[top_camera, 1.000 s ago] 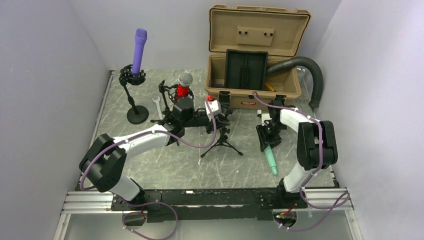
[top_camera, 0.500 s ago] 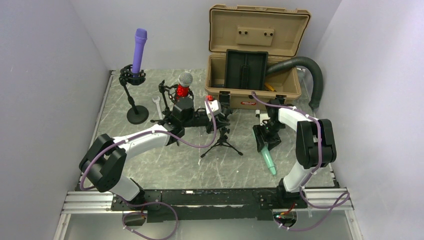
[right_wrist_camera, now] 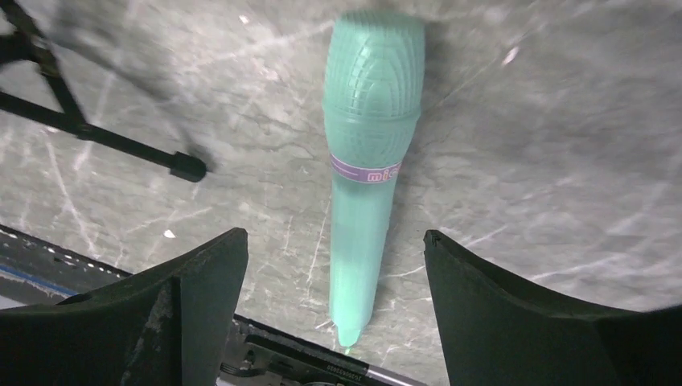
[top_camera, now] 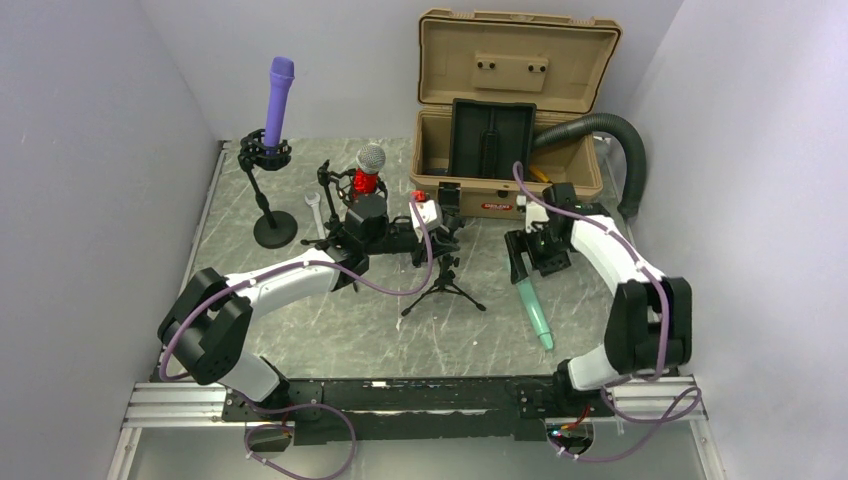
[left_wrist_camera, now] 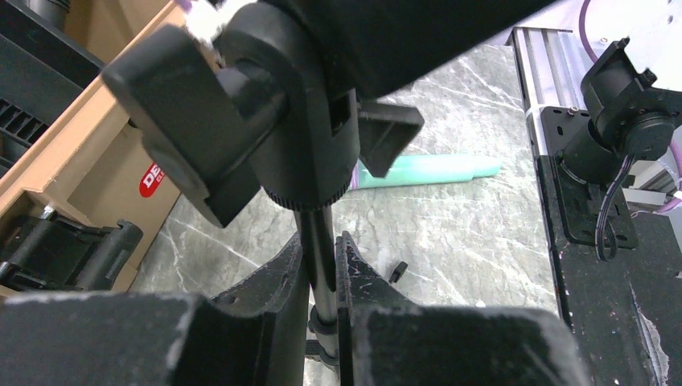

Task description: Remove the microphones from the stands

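1. The teal microphone point(right_wrist_camera: 370, 185) lies flat on the desk point(top_camera: 330, 330), head toward the back and tail toward the arm bases. It is clear of the tripod stand point(top_camera: 443, 285) and nothing touches it.
2. The right end effector point(top_camera: 533, 262) hangs above the microphone's head end, released. In the right wrist view its two fingers stand wide on either side of the body and do not touch it.
3. The left end effector point(left_wrist_camera: 320, 257) is clenched on the stand's thin post point(left_wrist_camera: 319, 241), just under the clip point(left_wrist_camera: 241, 137), which holds nothing.
4. To my eye the removal itself is done, and what is left is to back both arms away cleanly.
5. First risk: the microphone is round and smooth. If the right arm swings sideways while this low, a finger could nudge it and roll it toward the tripod's near foot or the desk's front rail.
6. Second risk: the tripod looks light. If the left end effector pulls away before it lets go fully, it could drag or tip the stand, perhaps onto the microphone.
7. Third risk: the open case point(top_camera: 510, 110) sits just behind the right wrist, so a retreat toward the back could clip its front edge.
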{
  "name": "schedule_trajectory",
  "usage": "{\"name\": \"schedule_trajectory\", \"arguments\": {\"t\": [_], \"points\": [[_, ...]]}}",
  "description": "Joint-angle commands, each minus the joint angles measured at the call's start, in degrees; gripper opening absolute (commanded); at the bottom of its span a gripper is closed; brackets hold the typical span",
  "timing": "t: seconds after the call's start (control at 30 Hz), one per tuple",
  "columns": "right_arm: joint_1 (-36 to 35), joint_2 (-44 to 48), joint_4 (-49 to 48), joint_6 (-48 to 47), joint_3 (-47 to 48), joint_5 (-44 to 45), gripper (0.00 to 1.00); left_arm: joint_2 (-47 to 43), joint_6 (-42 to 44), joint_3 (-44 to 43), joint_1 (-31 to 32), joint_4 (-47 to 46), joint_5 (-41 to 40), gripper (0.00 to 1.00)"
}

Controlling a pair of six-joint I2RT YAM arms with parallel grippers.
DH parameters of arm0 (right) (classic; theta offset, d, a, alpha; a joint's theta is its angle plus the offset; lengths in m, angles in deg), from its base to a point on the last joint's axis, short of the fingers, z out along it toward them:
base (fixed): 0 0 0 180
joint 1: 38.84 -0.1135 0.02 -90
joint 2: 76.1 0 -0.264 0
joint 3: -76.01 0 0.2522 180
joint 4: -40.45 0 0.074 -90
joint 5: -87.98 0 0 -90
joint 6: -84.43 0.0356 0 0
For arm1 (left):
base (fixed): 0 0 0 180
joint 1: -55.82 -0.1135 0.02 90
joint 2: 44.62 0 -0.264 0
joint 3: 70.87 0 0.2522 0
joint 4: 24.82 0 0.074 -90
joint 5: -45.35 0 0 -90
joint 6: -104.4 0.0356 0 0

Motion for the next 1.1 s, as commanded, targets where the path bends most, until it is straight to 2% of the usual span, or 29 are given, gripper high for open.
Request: {"name": "schedule_trajectory", "arguments": {"t": [0.0,0.13,0.33,0.47,0.6,0.67,0.77,0.83,1.07], "points": [[-0.24,8.51,1.50,-2.25,5.46,-0.39,0.84,-1.58,4.26,-1.72,-0.71,2.91,0.16,0.00],[-0.25,15.46,0.99,-4.81,9.07,-6.12,0.85,-1.46,4.53,-2.28,-1.03,4.00,3.57,0.00],[-0.33,25.95,-8.42,-9.17,8.08,-22.02,0.83,-2.15,4.53,-2.81,-2.25,4.36,11.66,0.00],[-1.63,27.29,-14.02,-10.96,7.25,-33.36,0.81,-2.02,4.55,-3.08,-3.15,4.35,16.48,0.00],[-6.68,24.94,-20.45,-9.36,6.82,-37.24,0.80,-1.31,4.87,-3.24,-3.31,4.71,18.72,0.03],[-9.41,24.33,-24.70,-8.23,5.72,-37.46,0.79,-1.06,4.79,-3.11,-3.29,4.56,18.95,0.11],[-13.15,23.44,-28.97,-7.78,4.69,-37.65,0.79,-0.84,4.49,-2.95,-3.31,4.33,18.68,0.31],[-14.60,22.18,-29.21,-8.29,5.30,-37.62,0.78,-1.08,4.73,-2.75,-3.29,4.54,18.42,0.44],[-18.36,20.22,-31.35,-9.40,4.97,-37.50,0.77,-1.76,6.55,-2.75,-3.31,6.66,16.70,0.75]]}}
